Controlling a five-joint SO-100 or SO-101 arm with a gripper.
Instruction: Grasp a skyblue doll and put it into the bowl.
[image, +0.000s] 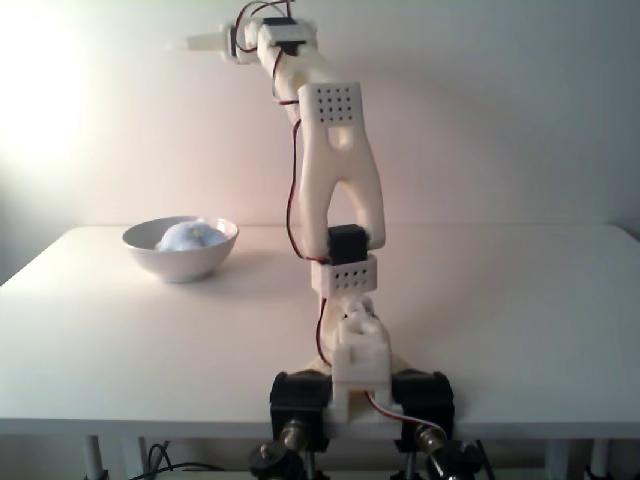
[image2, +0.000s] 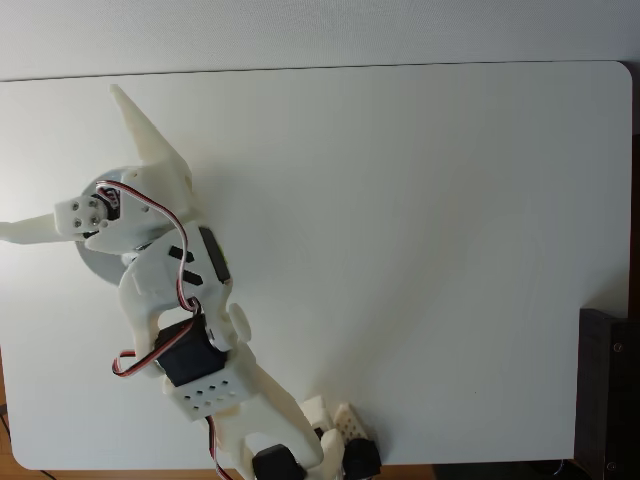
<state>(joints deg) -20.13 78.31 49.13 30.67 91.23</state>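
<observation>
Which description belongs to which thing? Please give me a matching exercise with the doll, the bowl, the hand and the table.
Things:
1. skyblue doll
2. bowl
3. hand
4. table

Descriptions:
A. open wide, raised high above the table
B. white and flat, carries the bowl
C. lies inside the bowl
D. white and round, stands at the left in the fixed view from the front

Pairs: 1-C, 2-D, 3-A, 4-B

I see a white surface (image: 520, 330) with rounded corners against a plain pale wall (image: 500, 110); bright light glares from the upper left in a fixed view.
</observation>
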